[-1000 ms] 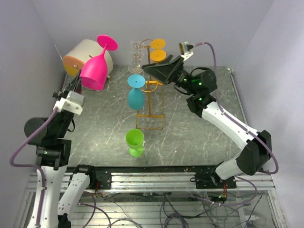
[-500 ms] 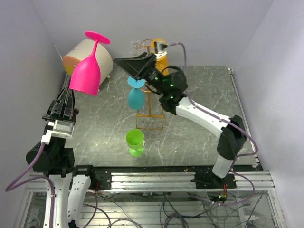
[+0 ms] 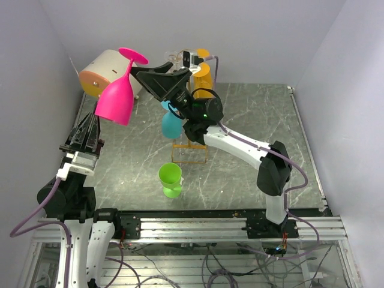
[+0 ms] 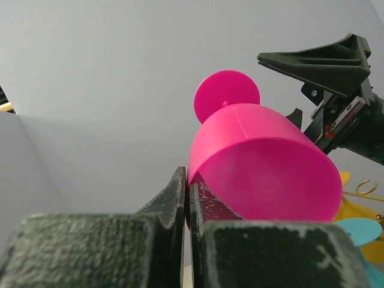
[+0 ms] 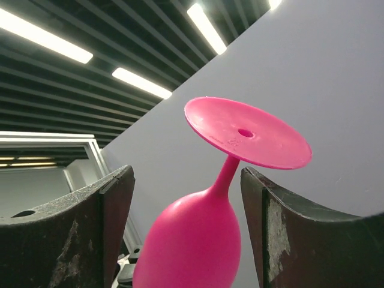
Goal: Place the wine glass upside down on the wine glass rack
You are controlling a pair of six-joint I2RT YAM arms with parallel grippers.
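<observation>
One pink wine glass (image 3: 115, 99), upside down, rim clamped by the left gripper (image 4: 188, 180). Right gripper (image 3: 139, 75) is open, straddling its stem without contact. One wine glass rack (image 3: 189, 162) sits below the right gripper.

- your wine glass (image 3: 117, 90) is plain hot pink, from bowl to foot.
- the wine glass rack (image 3: 189, 161) is orange-gold wire.
- you'll see a teal glass (image 3: 171, 124), orange glasses (image 3: 204, 73) and a clear glass (image 3: 173, 56).
- the lime green glass (image 3: 170, 180) is one solid colour.
- the drum (image 3: 114, 63) is cream with an orange face.
- your table (image 3: 258, 114) is dark grey marble with pale veins.
</observation>
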